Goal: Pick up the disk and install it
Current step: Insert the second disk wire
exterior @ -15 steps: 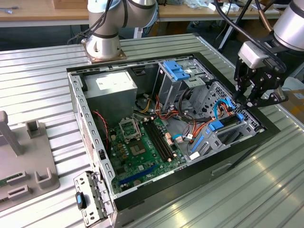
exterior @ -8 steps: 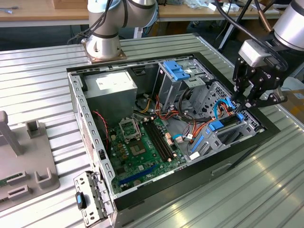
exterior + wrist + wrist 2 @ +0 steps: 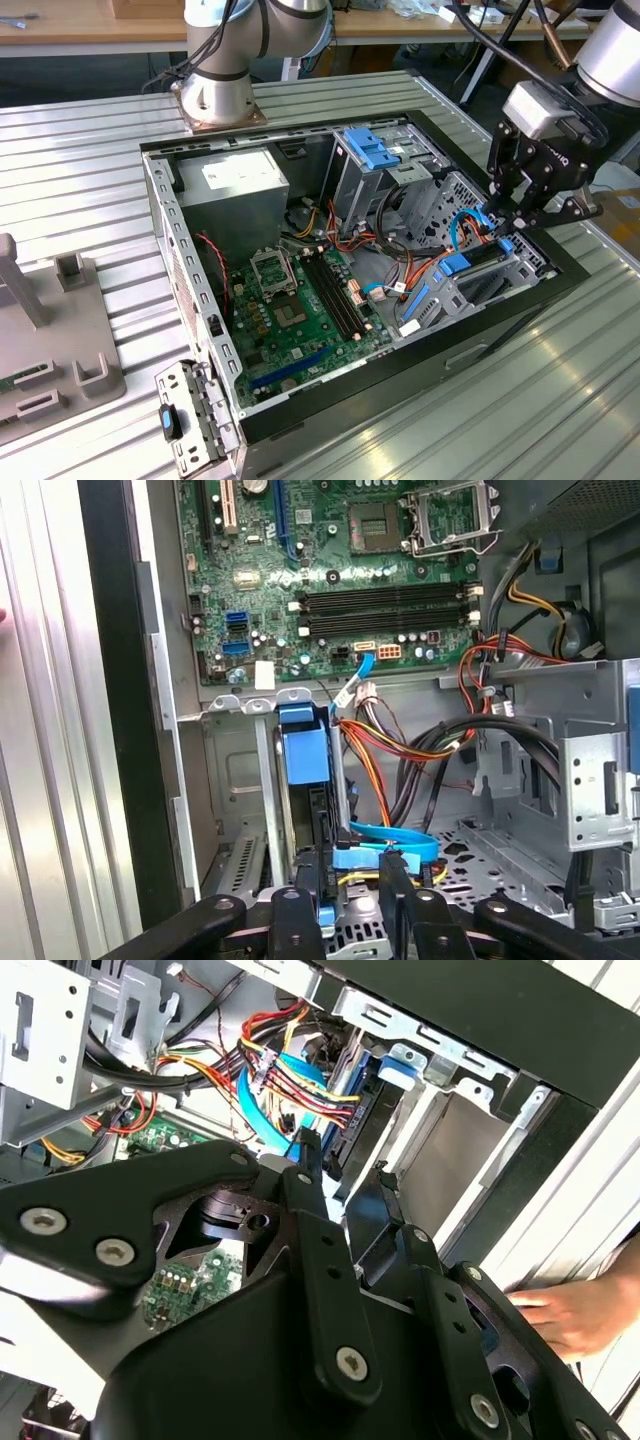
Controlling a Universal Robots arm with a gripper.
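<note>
Blue-framed metal, the disk [image 3: 308,780] looks rigid and weighty, gripper [image 3: 350,880] fingers open near its six-o'clock edge.

No words or numbers can be read here. The white label [image 3: 232,176] on the grey power box [image 3: 225,200] in the exterior view has print, but it is too small to make out. The gripper [image 3: 522,213] has some white letters on its black side, and they are too small to tell too. The green board [image 3: 330,570] in the first wrist view has tiny white marks that cannot be read.
</note>
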